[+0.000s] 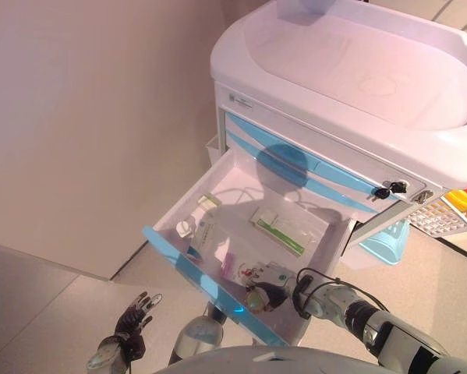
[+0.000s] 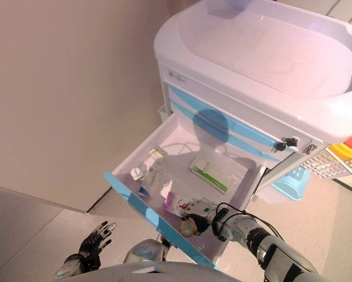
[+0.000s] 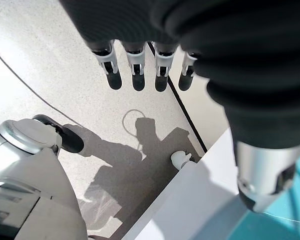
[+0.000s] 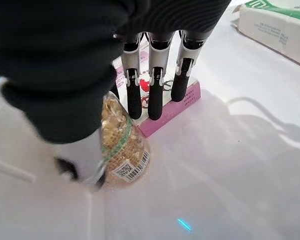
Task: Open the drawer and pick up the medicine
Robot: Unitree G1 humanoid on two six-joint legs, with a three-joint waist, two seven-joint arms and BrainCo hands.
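The left hand [image 1: 132,321] hangs low beside the open drawer's [image 1: 178,265] blue front, fingers relaxed and holding nothing. Inside the drawer, at its near right corner, the right hand [image 2: 206,221] has fingers and thumb opening round a small bottle of golden capsules [image 4: 120,145]. Just beyond it lies a pink-edged box [image 4: 170,107], farther back a green-and-white box [image 1: 278,231], all within the white cart [image 1: 358,86].

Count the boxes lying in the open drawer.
4 clearly: a green-striped box toward the drawer's back, a pink box near the front by the right hand, and a blue-and-white box and a small green-and-white one at the left. More may be hidden.
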